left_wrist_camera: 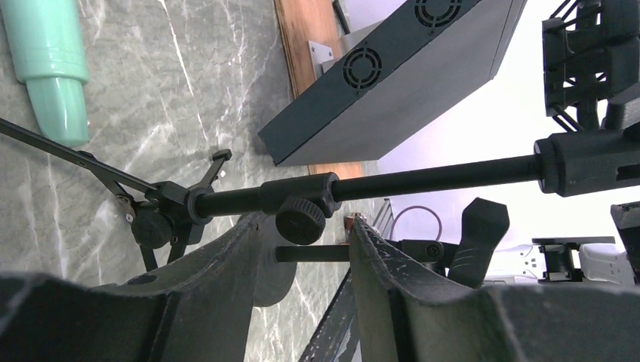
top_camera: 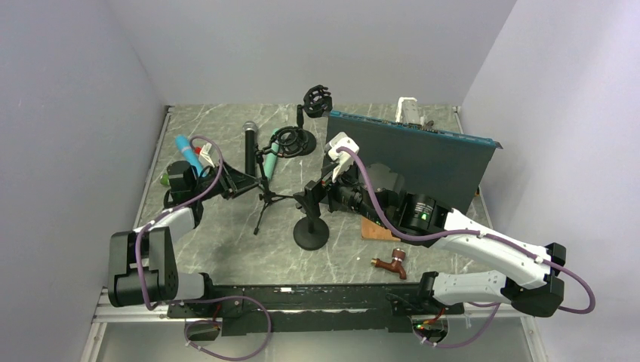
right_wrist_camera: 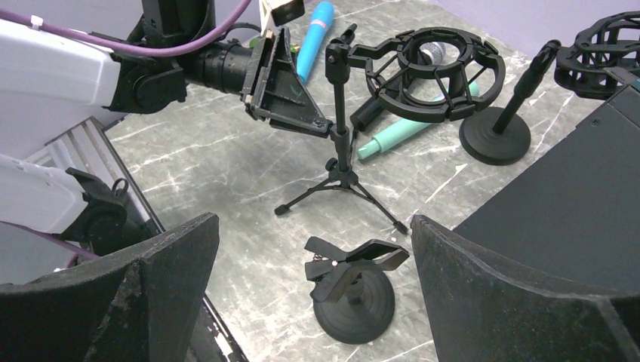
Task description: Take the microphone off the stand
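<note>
Nearest the bases: one brown tap fitting [top_camera: 392, 264] on the marble table [right_wrist_camera: 204, 158], and one wooden board [top_camera: 375, 228] just beyond it.

Right gripper [right_wrist_camera: 311, 222] has its fingers spread wide and holds nothing. It hangs over the clip stand [right_wrist_camera: 353, 290], which has a round base and stands upright.

Next out is the tripod stand [right_wrist_camera: 341, 162], upright with its legs splayed. Left gripper [left_wrist_camera: 307, 222] is at its pole. The fingers are a little apart, the pole lies across their tips and the pole's knob [left_wrist_camera: 300, 219] sits in the gap. Can't tell if they touch it.

The tripod stand carries a shock mount [right_wrist_camera: 441, 113]. The teal microphone [right_wrist_camera: 396, 134] lies on the table, behind and below that mount.

Black microphone [top_camera: 249, 143] lies on the table just beside the tripod stand. Blue microphone [right_wrist_camera: 315, 34] lies further left, beyond the left gripper.

Farther back is the second shock mount [right_wrist_camera: 604, 64] on its own round-base stand [right_wrist_camera: 492, 139]. Dark panel [right_wrist_camera: 573, 196] fills the right side.

Counts:
- microphones: 3, all loose on the table
- stands: 3
- shock mounts: 2
- clip: 1
</note>
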{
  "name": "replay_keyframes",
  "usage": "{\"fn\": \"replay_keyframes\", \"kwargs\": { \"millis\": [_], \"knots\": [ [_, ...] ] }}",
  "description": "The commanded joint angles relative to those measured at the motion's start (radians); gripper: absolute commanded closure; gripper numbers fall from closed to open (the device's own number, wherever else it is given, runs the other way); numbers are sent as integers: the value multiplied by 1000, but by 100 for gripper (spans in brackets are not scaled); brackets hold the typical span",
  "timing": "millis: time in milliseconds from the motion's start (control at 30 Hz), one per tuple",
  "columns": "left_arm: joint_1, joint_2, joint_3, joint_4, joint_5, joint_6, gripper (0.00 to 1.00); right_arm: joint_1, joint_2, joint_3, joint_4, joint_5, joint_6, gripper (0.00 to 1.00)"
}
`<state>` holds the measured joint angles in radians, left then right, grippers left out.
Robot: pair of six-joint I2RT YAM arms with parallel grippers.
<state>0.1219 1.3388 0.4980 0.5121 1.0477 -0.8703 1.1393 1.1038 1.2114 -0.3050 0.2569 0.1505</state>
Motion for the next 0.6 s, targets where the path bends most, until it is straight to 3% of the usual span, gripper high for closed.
{"fn": "replay_keyframes", "kwargs": {
  "millis": [0,333,367,467,567],
  "knots": [
    [-5,8,22,66,16,-8,51,-3,-22,22,41,18,4,0],
    [-41,86,25,191,20,-92,65,-3,-28,21,38,26,1,0],
    [-41,95,18,224,24,-115,69,-4,-30,20,36,29,1,0],
    [-41,124,-5,298,29,-198,96,-3,-32,18,34,35,0,0],
    [-41,142,-39,421,29,-334,100,-3,-32,18,33,39,-3,0]
  ]
}}
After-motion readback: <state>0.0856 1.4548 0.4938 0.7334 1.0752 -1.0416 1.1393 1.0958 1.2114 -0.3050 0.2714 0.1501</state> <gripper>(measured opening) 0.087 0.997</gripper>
